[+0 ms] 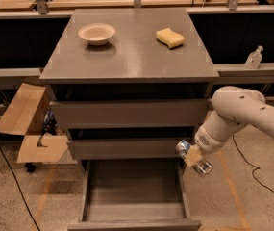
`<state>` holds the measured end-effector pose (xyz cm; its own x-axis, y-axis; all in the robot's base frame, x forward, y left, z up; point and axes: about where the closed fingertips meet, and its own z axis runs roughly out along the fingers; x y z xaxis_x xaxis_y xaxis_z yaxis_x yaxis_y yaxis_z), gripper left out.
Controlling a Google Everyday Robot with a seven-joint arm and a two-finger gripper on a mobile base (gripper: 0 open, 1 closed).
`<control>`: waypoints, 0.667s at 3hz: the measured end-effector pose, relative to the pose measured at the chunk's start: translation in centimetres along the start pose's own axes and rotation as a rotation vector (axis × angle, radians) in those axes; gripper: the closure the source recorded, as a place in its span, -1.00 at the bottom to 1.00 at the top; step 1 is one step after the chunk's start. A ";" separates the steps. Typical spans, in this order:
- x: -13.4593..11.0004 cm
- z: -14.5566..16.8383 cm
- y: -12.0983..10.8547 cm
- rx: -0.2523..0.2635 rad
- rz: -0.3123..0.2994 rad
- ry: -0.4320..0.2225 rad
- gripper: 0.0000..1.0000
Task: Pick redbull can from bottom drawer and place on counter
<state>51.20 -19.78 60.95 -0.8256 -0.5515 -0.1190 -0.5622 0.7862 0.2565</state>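
The redbull can (194, 158), silver and blue, lies tilted in my gripper (193, 156), which is shut on it. The gripper holds the can in the air at the right edge of the cabinet, level with the middle drawer front and above the right rim of the bottom drawer (134, 223). The bottom drawer is pulled open and its grey inside shows nothing in it. The counter (131, 57) is the grey cabinet top above, well higher than the can.
A white bowl (97, 33) and a yellow sponge (169, 37) sit on the counter. A cardboard box (28, 129) stands on the floor at the left. A clear bottle (254, 57) stands on the ledge at the right. Cables lie on the floor.
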 end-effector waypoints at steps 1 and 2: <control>0.0 -0.1 0.0 0.000 -0.001 -0.001 1.00; 1.4 -4.3 0.6 -0.004 -0.048 -0.042 1.00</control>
<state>49.89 -21.32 65.05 -0.7993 -0.5761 -0.1713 -0.6008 0.7583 0.2531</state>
